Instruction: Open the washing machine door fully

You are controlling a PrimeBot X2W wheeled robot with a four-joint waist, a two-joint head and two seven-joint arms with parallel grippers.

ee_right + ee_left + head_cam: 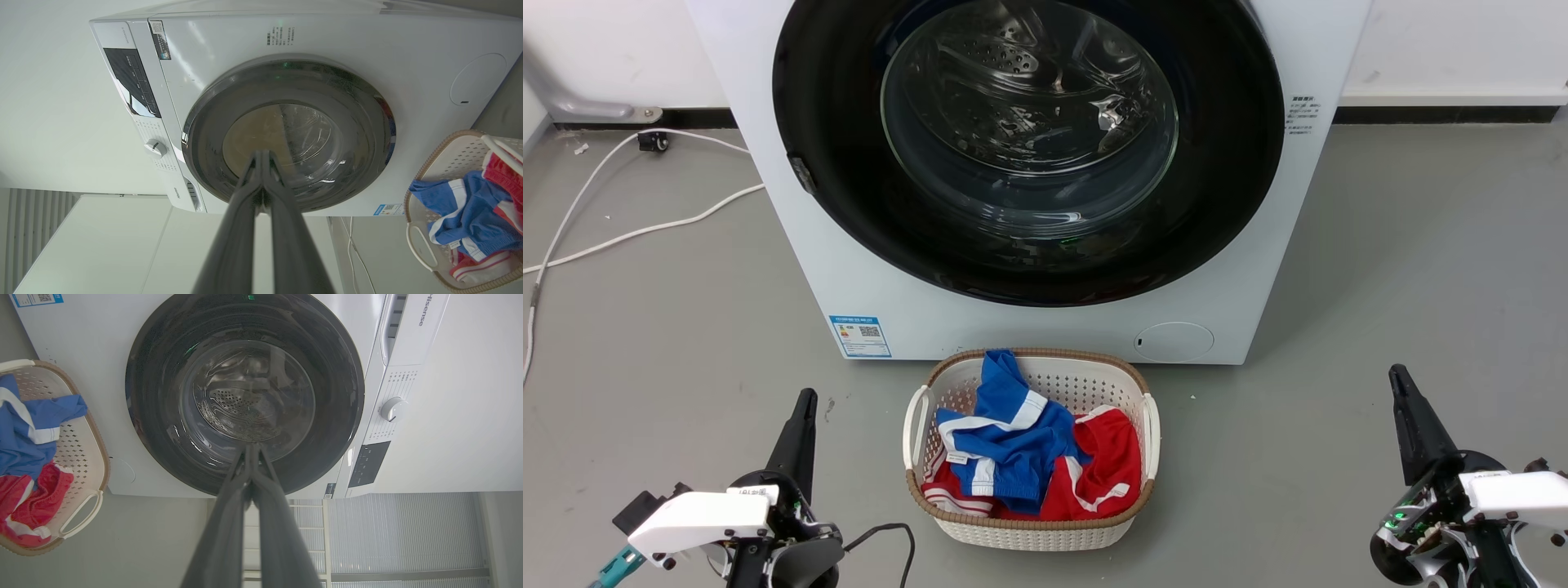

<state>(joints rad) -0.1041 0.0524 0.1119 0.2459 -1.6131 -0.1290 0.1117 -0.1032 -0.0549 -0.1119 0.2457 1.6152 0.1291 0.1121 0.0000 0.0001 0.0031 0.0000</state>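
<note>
- the left gripper (805, 398) is two long dark fingers tapering to a blunt tip, and up close the fingers (220, 539) look matte grey-black and smooth
- behind it sits a chunky white left wrist housing (698, 516) with angular edges, a small printed label (754, 492) and a couple of dark screws (668, 562)
- a teal connector (617, 563) pokes out at the near left, and a thin black cable (886, 531) loops off to the right
- the right gripper (1398, 374) has the same dark tapered look
- the right wrist housing (1515, 488) is white too, next to open black-and-white mechanics with a green light (1398, 516)
</note>
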